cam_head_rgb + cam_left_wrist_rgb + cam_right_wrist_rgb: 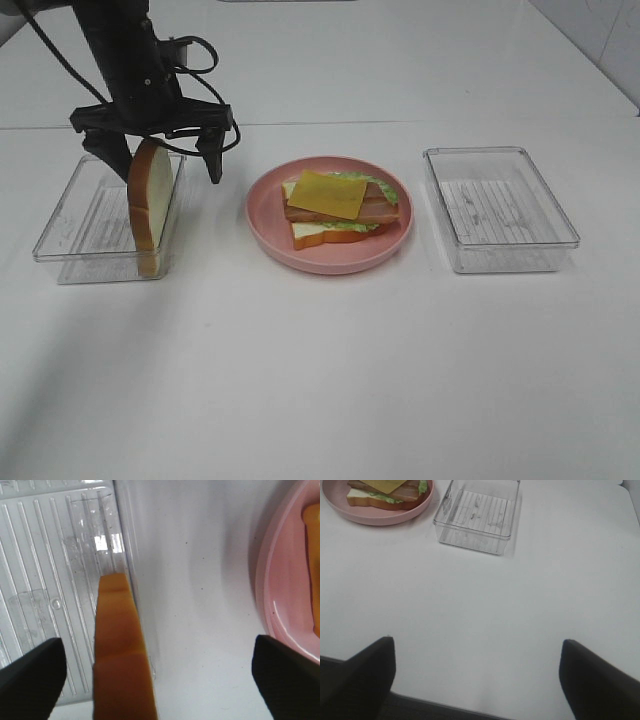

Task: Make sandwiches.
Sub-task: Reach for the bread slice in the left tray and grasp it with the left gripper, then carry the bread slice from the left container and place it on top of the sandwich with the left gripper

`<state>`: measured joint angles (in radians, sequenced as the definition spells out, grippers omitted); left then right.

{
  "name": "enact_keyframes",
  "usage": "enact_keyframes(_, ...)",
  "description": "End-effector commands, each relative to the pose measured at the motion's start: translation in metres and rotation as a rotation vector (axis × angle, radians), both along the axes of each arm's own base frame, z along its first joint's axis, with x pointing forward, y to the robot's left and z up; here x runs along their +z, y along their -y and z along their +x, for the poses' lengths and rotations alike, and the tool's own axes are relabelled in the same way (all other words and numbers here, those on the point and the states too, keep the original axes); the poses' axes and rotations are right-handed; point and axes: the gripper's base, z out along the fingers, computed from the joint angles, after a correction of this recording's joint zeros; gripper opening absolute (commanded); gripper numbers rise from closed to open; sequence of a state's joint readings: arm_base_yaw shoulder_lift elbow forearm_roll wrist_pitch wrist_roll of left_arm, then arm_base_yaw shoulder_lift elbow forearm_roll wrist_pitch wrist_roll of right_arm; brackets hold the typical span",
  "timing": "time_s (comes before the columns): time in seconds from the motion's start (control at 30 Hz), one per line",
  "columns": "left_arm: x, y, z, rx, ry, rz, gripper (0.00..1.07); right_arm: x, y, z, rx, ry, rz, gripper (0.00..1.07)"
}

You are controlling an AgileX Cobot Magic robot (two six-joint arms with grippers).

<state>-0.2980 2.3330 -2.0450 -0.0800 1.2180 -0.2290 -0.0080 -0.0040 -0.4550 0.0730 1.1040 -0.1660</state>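
One partial sandwich sits on the pink plate [268, 228], stacked up to the cheese; the top bread slice [150, 195] stands on edge in the clear tray [70, 228] left of the plate. The left gripper [165, 160] straddles that slice with fingers spread, not pinching, so closing and lifting looks next. The right gripper [475, 677], short of the plate, is spread and empty.

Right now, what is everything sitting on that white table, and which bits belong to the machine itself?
Round pink plate: one, table centre.
Partial sandwich stack: one, on the plate; white bread slice at the bottom, green lettuce, brown meat strips, yellow cheese square on top.
Loose white bread slice with orange-brown crust: one, standing on edge in the left tray.
Clear plastic trays: two, left and right of the plate.
White table: one.
Left gripper: black, open, straddling the loose slice.
Right gripper: black, open, over bare table.
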Motion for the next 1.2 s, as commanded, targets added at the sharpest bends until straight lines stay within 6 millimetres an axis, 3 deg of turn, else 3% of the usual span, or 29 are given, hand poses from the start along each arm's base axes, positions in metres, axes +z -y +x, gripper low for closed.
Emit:
enact_keyframes(0.03,-0.003,-0.002,-0.009,-0.01,-0.103,0.025,0.76,0.0,-0.001,-0.005,0.005,0.037,-0.002,0.87)
enact_keyframes(0.1,-0.003,-0.002,-0.009,-0.017,-0.102,0.025,0.58,0.0,-0.001,-0.005,0.005,0.037,-0.002,0.87)
enact_keyframes(0.13,-0.003,-0.002,-0.009,-0.017,-0.102,0.025,0.58,0.0,-0.001,-0.005,0.005,0.037,-0.002,0.87)
enact_keyframes(0.2,-0.002,-0.002,-0.01,-0.021,-0.1,0.024,0.41,0.0,-0.001,-0.005,0.005,0.037,-0.002,0.87)
enact_keyframes(0.23,-0.002,-0.002,-0.01,-0.021,-0.1,0.024,0.41,0.0,-0.001,-0.005,0.005,0.037,-0.002,0.87)
enact_keyframes(0.27,-0.001,-0.002,-0.01,-0.021,-0.097,0.023,0.31,0.0,-0.001,-0.005,0.005,0.037,-0.002,0.87)
enact_keyframes(0.33,0.0,-0.002,-0.01,-0.021,-0.096,0.023,0.26,0.0,-0.001,-0.005,0.005,0.037,-0.002,0.87)
enact_keyframes(0.37,0.003,-0.002,-0.01,-0.021,-0.09,0.021,0.16,0.0,-0.001,-0.005,0.005,0.037,-0.002,0.87)
enact_keyframes(0.4,0.003,-0.002,-0.01,-0.021,-0.09,0.021,0.16,0.0,-0.001,-0.005,0.005,0.037,-0.002,0.87)
enact_keyframes(0.43,0.007,-0.003,-0.011,-0.021,-0.082,0.019,0.09,0.0,-0.001,-0.005,0.005,0.037,-0.002,0.87)
enact_keyframes(0.67,0.032,-0.005,-0.014,-0.022,-0.026,0.017,0.03,0.0,-0.001,-0.005,0.005,0.037,-0.002,0.87)
enact_keyframes(0.8,0.065,-0.007,-0.021,-0.022,0.042,-0.002,0.03,0.0,-0.001,-0.005,0.005,0.037,-0.002,0.87)
enact_keyframes(0.83,0.065,-0.007,-0.021,-0.022,0.042,-0.002,0.03,0.0,-0.001,-0.005,0.005,0.037,-0.002,0.87)
enact_keyframes(0.9,0.092,-0.01,-0.029,-0.022,0.1,-0.017,0.03,0.0,-0.001,-0.005,0.005,0.037,-0.002,0.87)
enact_keyframes(1.2,0.12,-0.007,-0.031,-0.014,0.218,-0.089,0.03,0.0,-0.001,-0.005,0.005,0.037,-0.002,0.87)
